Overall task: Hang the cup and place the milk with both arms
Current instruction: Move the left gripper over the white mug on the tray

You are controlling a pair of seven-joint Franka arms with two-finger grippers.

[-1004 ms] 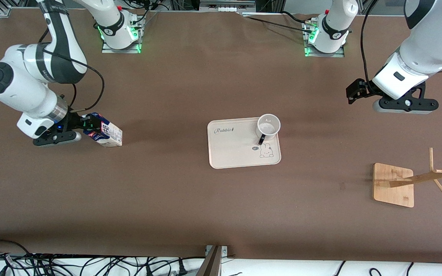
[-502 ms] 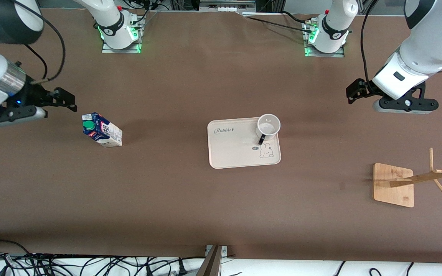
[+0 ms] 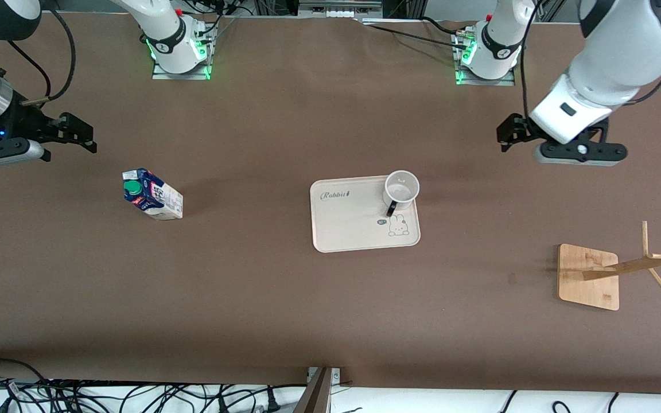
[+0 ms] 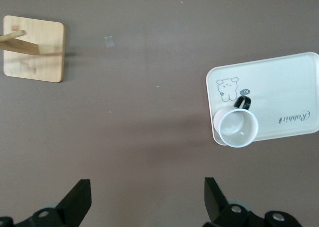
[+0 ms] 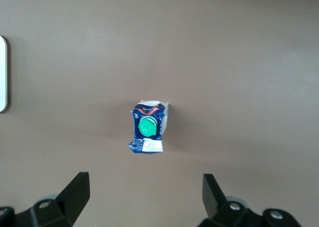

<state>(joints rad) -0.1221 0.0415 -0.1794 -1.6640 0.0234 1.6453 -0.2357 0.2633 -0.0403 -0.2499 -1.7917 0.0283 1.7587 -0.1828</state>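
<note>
Under my right tool, now lifted away with its jaws wide, the milk carton stands alone on the surface; my left tool, wide too, edged toward the mug on the tray.

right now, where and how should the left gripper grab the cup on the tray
Probably by the rim: the cup stands upright, mouth open, at the tray's corner. Come straight down with the open left gripper, one finger inside the wall, away from the black handle.

The brown table carries the milk, a tray and a wooden rack.
</note>
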